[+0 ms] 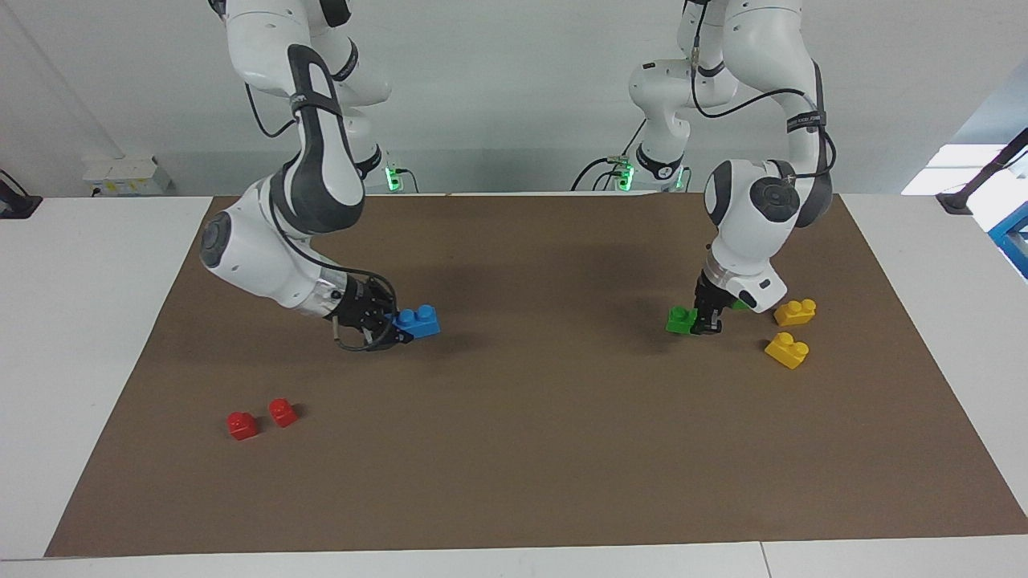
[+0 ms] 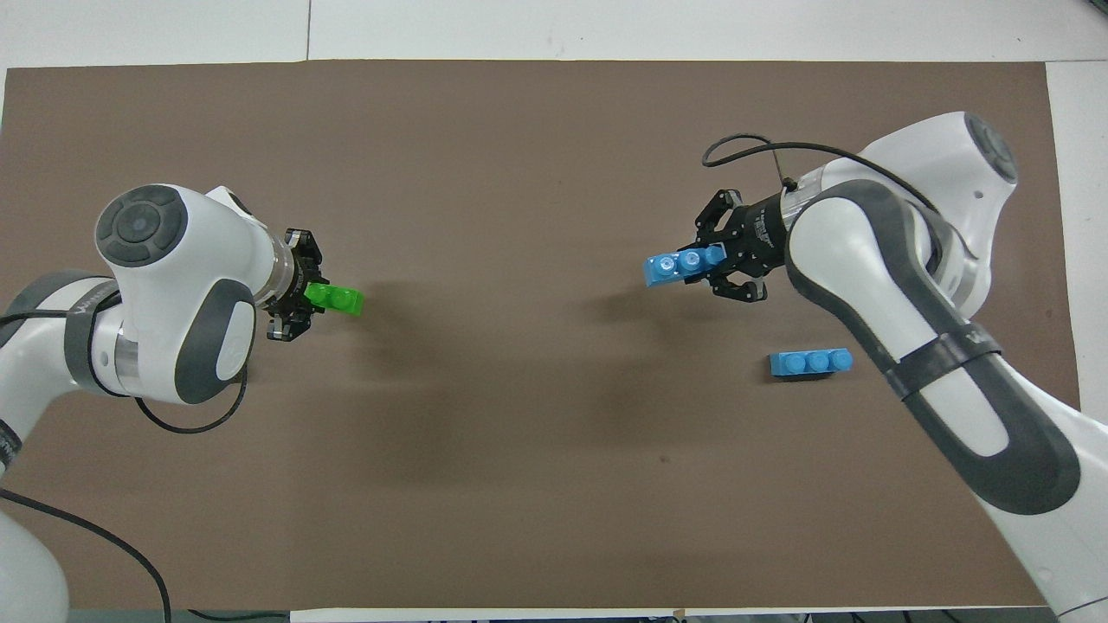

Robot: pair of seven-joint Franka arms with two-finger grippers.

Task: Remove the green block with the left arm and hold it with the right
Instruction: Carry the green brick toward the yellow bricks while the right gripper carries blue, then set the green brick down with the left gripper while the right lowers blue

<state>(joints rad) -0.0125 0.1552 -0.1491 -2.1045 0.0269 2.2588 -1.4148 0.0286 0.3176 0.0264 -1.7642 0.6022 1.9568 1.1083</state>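
Green block (image 1: 681,320): two-stud brick, clamped at one end in the left gripper (image 1: 707,321), just above the brown mat (image 1: 514,482) toward the left arm's end; long axis lies along the table's length, free end pointing toward the right arm's end, studs up. Blue brick (image 1: 418,321): gripped by the right gripper (image 1: 395,327), raised over the mat.
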